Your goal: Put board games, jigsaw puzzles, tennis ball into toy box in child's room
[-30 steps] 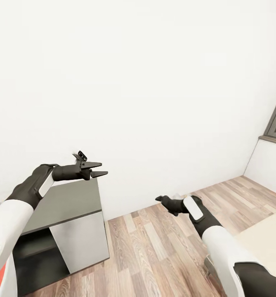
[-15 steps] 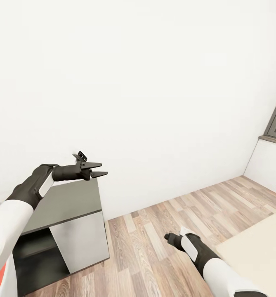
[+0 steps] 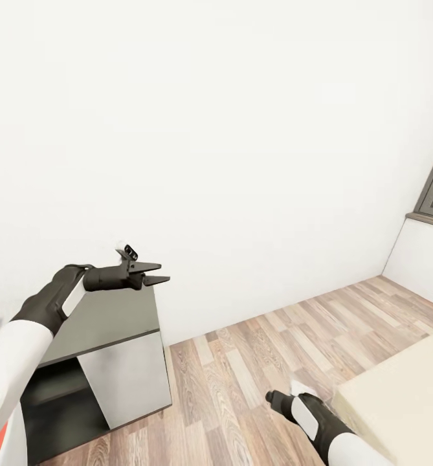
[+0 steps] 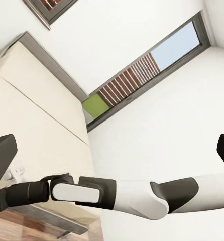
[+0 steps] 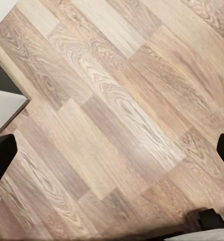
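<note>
We see the bed (image 3: pixel 404 401) as a beige corner at the near right; no toys or toy box are in sight. Our right tool (image 3: pixel 276 397), empty, fingers apart in its wrist view, has dropped low toward the plank floor (image 3: pixel 242 362), so we judge we are readying for the bed's games. The left tool (image 3: pixel 153 273), apart and empty, hovers over the dark worktop (image 3: pixel 106 320)'s far corner, with open floor between.

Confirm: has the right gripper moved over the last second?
Yes. The right gripper dropped down the head view toward the wood floor, while the dark desk kept its place.
</note>
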You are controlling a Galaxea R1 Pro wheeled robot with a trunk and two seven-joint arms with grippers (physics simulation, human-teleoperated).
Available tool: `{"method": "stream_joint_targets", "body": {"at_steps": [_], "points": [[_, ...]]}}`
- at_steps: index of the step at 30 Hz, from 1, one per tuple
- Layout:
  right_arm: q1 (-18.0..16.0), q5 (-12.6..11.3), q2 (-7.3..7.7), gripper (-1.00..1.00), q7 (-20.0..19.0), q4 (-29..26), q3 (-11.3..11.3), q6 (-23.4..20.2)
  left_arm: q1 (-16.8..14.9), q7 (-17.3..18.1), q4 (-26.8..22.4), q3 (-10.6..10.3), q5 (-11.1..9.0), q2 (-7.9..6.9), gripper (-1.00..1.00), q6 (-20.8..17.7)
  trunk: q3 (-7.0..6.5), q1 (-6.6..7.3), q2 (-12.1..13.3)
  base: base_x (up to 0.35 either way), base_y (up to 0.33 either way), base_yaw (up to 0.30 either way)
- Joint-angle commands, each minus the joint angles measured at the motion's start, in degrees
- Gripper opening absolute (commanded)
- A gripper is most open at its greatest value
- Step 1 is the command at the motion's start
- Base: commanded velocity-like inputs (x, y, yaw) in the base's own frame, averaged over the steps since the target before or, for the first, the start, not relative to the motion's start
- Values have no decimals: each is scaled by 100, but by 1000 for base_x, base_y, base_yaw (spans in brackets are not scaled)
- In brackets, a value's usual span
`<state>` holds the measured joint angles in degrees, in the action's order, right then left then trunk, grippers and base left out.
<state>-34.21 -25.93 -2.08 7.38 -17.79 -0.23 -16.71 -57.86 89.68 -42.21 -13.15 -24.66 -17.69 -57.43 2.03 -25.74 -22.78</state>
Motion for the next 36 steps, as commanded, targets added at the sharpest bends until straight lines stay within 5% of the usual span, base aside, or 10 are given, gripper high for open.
{"method": "stream_joint_targets", "body": {"at_steps": [1, 8, 22, 36], "points": [[78, -39, 1, 100, 36, -32, -5, 18, 18, 32, 2, -22, -5, -10, 100, -53, 14, -4, -14, 0, 0, 0], [271, -45, 6, 100, 23, -1, 1, 536, 85, 32, 2, -22, 2, -19, 100, 87, 14, -4, -14, 0, 0, 0], [344, -28, 24, 100, 2, 4, -3, 573, 110, 32, 2, -29, 5, -10, 100, 92, 14, -4, -14, 0, 0, -26], [354, -76, 119, 100, -249, 6, 1, 582, 169, 32, 2, -29, 5, 2, 100, 77, 14, -4, -14, 0, 0, -243]]}}
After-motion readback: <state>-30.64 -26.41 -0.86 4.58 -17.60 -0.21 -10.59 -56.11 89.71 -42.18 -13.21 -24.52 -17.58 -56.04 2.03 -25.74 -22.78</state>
